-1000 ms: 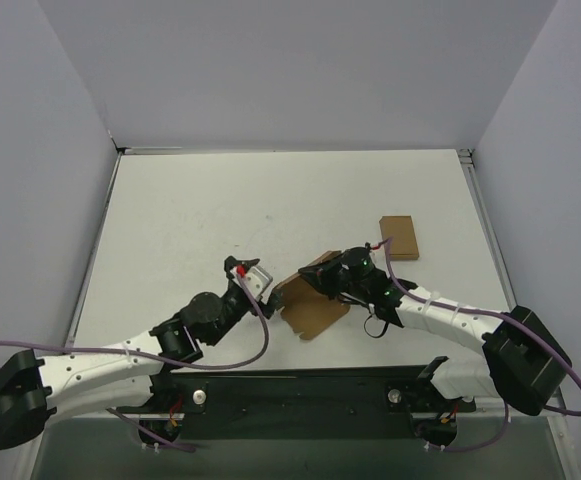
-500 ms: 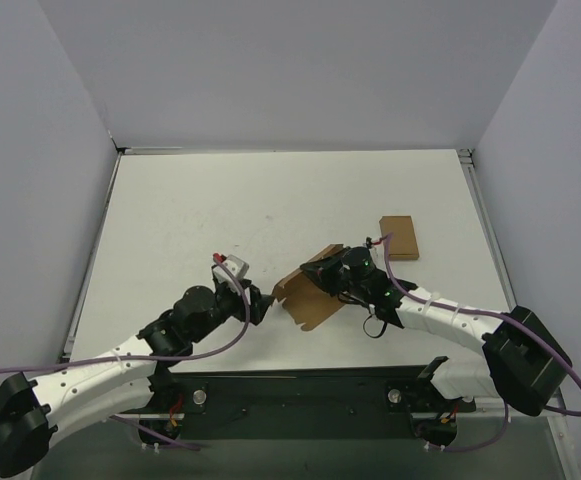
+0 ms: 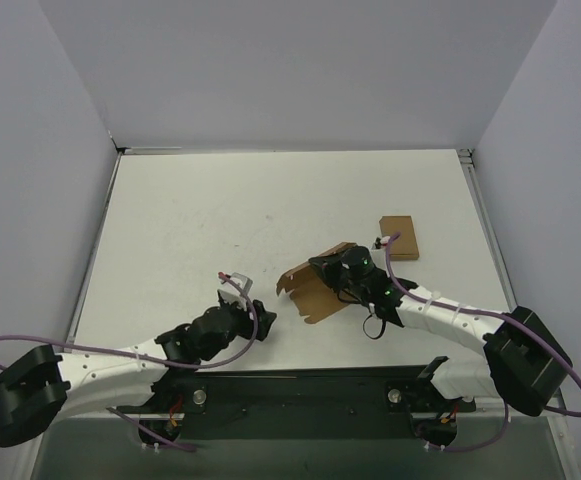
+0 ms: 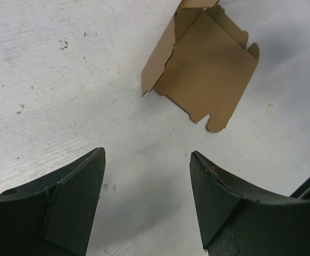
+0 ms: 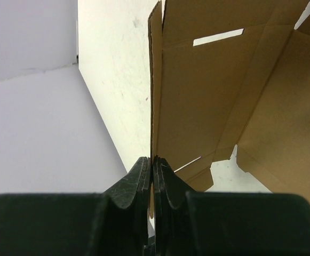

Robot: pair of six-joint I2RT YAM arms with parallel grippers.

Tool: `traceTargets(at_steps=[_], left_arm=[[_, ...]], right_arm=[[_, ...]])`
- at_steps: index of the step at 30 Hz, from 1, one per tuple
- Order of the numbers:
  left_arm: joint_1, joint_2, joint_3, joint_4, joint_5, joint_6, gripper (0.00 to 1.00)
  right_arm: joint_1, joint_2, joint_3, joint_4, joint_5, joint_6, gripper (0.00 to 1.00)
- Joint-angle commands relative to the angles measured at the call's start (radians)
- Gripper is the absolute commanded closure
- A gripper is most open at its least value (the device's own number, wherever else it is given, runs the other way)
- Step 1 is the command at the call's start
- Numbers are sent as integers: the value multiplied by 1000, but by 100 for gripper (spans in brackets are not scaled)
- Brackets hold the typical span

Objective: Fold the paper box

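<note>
The paper box (image 3: 306, 291) is an unfolded piece of brown kraft cardboard with notched flaps and a slot, lying partly raised near the table's middle front. My right gripper (image 3: 328, 269) is shut on one upright panel edge of it; in the right wrist view the jaws (image 5: 153, 159) pinch the thin edge and the box (image 5: 219, 90) spreads out to the right. My left gripper (image 3: 261, 320) is open and empty, left of and nearer than the box, apart from it. In the left wrist view the box (image 4: 205, 80) lies beyond the open fingertips (image 4: 148, 152).
A narrower plain brown cardboard rectangle (image 3: 400, 237) lies flat at the right, behind the right arm. The white table (image 3: 190, 220) is walled on three sides. The black base rail (image 3: 300, 385) runs along the near edge.
My left gripper has drawn back from the box's left edge toward the near edge of the table. The right gripper has kept its hold and shifted the box slightly.
</note>
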Motion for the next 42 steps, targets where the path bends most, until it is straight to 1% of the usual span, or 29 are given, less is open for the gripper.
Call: traceTargets(at_steps=[1, 3, 4, 6, 8, 10, 13, 14, 18, 21, 24, 25, 28, 32, 36, 38, 39, 41, 42], left_arm=[[0, 111, 21, 221, -81, -98, 26], [4, 183, 37, 266, -84, -87, 26], [13, 209, 57, 314, -82, -86, 26], [35, 289, 77, 397, -27, -73, 26], [73, 358, 109, 422, 13, -73, 26], [104, 386, 119, 447, 43, -87, 26], [150, 406, 107, 543, 105, -66, 26], [159, 410, 126, 547, 117, -34, 26], [165, 432, 203, 478, 171, 60, 27], [179, 450, 214, 474, 201, 92, 32], [196, 464, 219, 490, 231, 106, 40], [202, 473, 222, 493, 259, 115, 46], [213, 502, 238, 498, 307, 137, 58], [220, 533, 249, 517, 339, 155, 59], [220, 562, 263, 543, 341, 154, 60], [222, 571, 260, 565, 337, 152, 66], [221, 573, 260, 573, 338, 157, 72], [222, 573, 255, 580, 340, 163, 82], [222, 571, 255, 580, 343, 164, 91]], right_arm=[[2, -35, 54, -54, 113, 75, 100], [4, -40, 64, -82, 124, 118, 100], [2, -38, 69, -89, 121, 129, 100], [2, -35, 78, -97, 113, 156, 100], [5, -40, 83, -114, 101, 166, 100], [5, -47, 83, -117, 102, 164, 100], [8, -67, 72, -126, 108, 156, 100], [7, -74, 69, -129, 111, 158, 100], [7, -80, 68, -128, 105, 149, 100], [4, -83, 63, -128, 94, 149, 100], [2, -86, 58, -125, 88, 144, 100], [-1, -87, 57, -125, 90, 144, 100], [-2, -86, 57, -123, 84, 141, 100], [-10, -75, 60, -111, 64, 127, 100], [-12, -66, 60, -103, 48, 120, 100], [-15, -61, 60, -102, 44, 118, 100], [-16, -64, 60, -100, 41, 115, 100], [-19, -64, 58, -102, 41, 107, 100], [-22, -67, 58, -102, 41, 103, 100]])
